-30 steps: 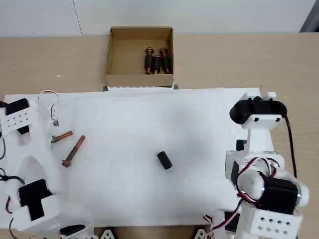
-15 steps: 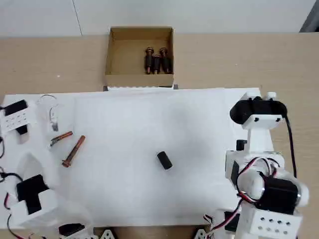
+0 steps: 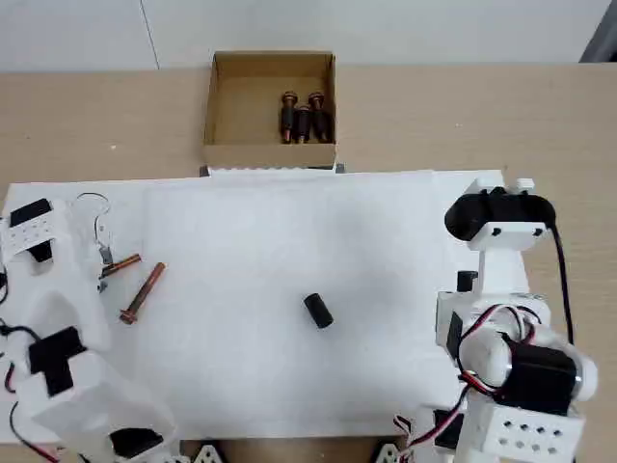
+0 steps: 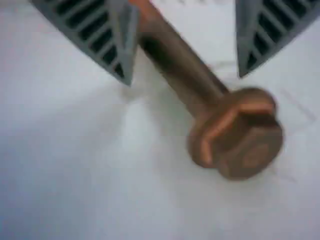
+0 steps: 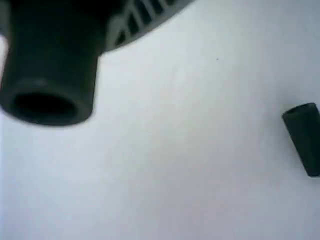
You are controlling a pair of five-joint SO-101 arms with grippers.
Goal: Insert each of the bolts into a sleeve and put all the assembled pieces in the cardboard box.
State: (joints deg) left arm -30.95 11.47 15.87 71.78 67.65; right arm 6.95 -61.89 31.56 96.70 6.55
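wooden table (image 3: pixel 96 106) under a white sheet (image 3: pixel 289 231), cardboard box (image 3: pixel 241 106) just beyond the sheet

We see a tan, faintly grained surface (image 3: pixel 96 116) under a plain white sheet (image 3: pixel 289 231). The cardboard box (image 3: pixel 220 116) is flat brown; the assembled pieces (image 3: pixel 303 118) in it show copper heads over black sleeves. The loose bolt (image 3: pixel 143 291) is copper-orange. The bolt (image 4: pixel 235 135) at the left claw (image 4: pixel 185 72) is coppery brown with brighter orange edges on its hex head, and the claw's fingers (image 4: pixel 95 25) are grey with dark ribbed stripes. The loose sleeve (image 3: pixel 318 311) and the held sleeve (image 5: pixel 50 70) are matte black. The left arm (image 3: pixel 87 395) and right arm (image 3: pixel 525 424) are white with black motors; red, white and black wires (image 3: pixel 492 318) run on the right one.
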